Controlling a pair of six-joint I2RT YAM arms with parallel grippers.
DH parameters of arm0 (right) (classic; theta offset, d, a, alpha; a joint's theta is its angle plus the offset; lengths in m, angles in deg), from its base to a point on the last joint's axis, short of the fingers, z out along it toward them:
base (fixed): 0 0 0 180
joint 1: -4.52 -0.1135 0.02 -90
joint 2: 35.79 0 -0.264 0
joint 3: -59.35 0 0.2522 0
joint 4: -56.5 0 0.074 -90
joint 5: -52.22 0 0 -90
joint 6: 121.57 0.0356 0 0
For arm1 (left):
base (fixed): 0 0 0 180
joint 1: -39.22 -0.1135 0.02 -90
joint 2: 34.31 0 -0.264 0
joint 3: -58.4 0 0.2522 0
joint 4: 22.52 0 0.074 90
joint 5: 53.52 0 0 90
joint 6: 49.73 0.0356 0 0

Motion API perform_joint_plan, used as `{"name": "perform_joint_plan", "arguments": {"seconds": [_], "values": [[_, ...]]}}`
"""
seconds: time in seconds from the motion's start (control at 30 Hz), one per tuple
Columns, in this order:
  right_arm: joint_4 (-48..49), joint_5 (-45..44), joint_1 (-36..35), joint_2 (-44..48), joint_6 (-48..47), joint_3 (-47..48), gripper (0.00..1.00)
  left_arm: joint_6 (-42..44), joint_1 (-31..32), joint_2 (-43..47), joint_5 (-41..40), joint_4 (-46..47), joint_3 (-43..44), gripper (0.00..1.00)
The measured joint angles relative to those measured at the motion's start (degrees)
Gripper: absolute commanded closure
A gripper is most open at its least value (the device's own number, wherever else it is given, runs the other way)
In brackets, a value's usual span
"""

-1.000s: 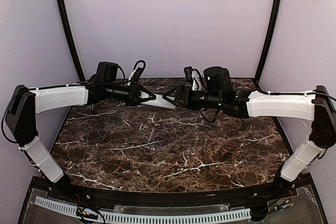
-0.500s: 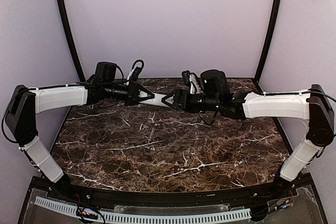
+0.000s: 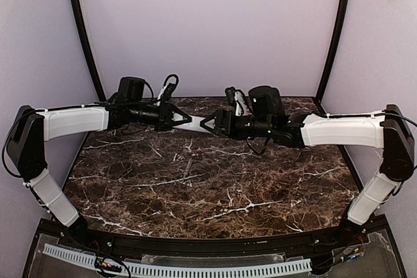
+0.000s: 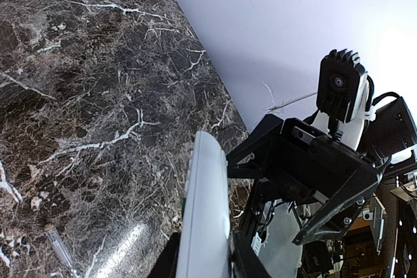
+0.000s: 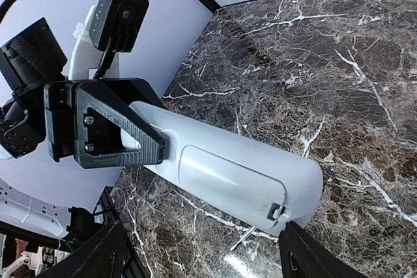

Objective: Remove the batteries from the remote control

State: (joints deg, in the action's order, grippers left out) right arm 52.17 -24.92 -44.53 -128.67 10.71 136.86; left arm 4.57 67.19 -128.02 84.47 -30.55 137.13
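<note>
At the left end of the remote control (image 4: 207, 206), the left gripper (image 3: 186, 122) was pinched on the white bar, holding it in the air with the marble table (image 3: 195, 187) well below it. The remote's free right end pointed at the right gripper (image 3: 207, 124), whose fingers stood spread wide just off that end, closed on nothing.

Seen from the right wrist, the remote's back faced that camera. The battery cover (image 5: 231, 177) sat shut in it, with its small latch at the free end. No batteries showed; they were presumably behind that cover. So the step in hand looked like opening the compartment, and the unloading itself had not begun.

The next move probably called for a fingertip of the right gripper to catch the latch and slide or lever the cover off. Meanwhile the left grip would have to hold the bar firm against that push. A slip might twist the slim bar in the pinch.

Both arms reached toward the remote from either side, forearms nearly level and wrists facing each other across it.
</note>
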Motion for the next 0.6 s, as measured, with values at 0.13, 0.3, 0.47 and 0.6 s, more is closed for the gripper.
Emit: {"name": "perform_joint_plan", "arguments": {"seconds": [0.13,0.3,0.47,0.6], "values": [[0.0,0.1,0.0,0.0,0.0,0.2,0.19,0.3,0.0,0.0,-0.1,0.0,0.0,1.00],[0.0,0.1,0.0,0.0,0.0,0.2,0.20,0.5,0.0,0.0,-0.3,-0.1,0.0,1.00],[0.0,0.0,0.0,0.0,0.0,0.2,0.20,0.6,0.0,0.0,-0.3,-0.1,0.0,0.99],[0.0,0.0,0.0,0.0,0.0,0.3,0.20,1.0,0.0,0.0,-0.3,-0.3,0.0,1.00]]}}
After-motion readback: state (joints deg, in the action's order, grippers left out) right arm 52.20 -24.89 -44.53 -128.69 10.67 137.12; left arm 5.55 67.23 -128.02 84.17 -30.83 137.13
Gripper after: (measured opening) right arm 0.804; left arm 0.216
